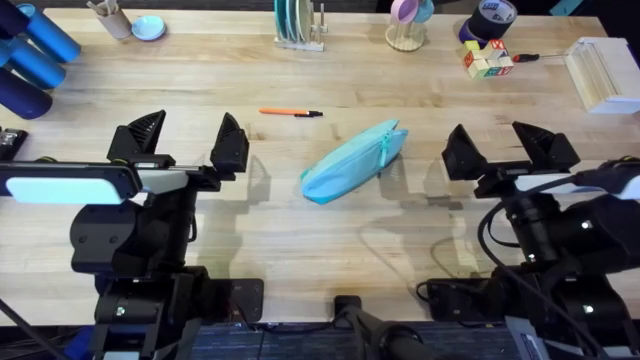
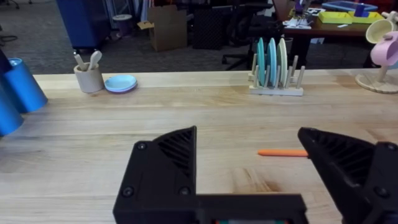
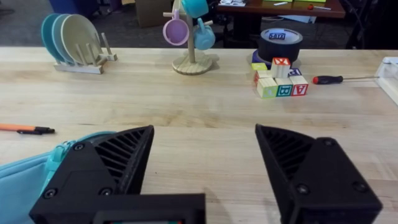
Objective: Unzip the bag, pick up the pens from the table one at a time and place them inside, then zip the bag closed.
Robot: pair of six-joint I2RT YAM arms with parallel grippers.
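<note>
A light-turquoise bag point(image 1: 352, 161) lies slanted at the middle of the table point(image 1: 330, 250), its zipper running along the top and looking closed. One orange pen with a black end point(image 1: 291, 112) rests on the wood beyond the bag; the left wrist view catches the pen point(image 2: 283, 152) past my fingers. My left gripper point(image 1: 187, 140) hovers open to the left of the bag, nothing between its fingers. My right gripper point(image 1: 510, 148) is open to the bag's right, also holding nothing. The bag's end point(image 3: 28, 177) shows beside my right gripper's finger in the right wrist view.
Blue cylinders point(image 1: 30, 55) stand at the far left corner. Along the back edge are a cup with utensils point(image 1: 112, 18), a small dish point(image 1: 148, 27), a plate rack point(image 1: 298, 25), a mug tree point(image 1: 408, 22), tape roll point(image 1: 492, 17), letter blocks point(image 1: 487, 60), a screwdriver point(image 1: 525, 57) and a pale box point(image 1: 603, 72).
</note>
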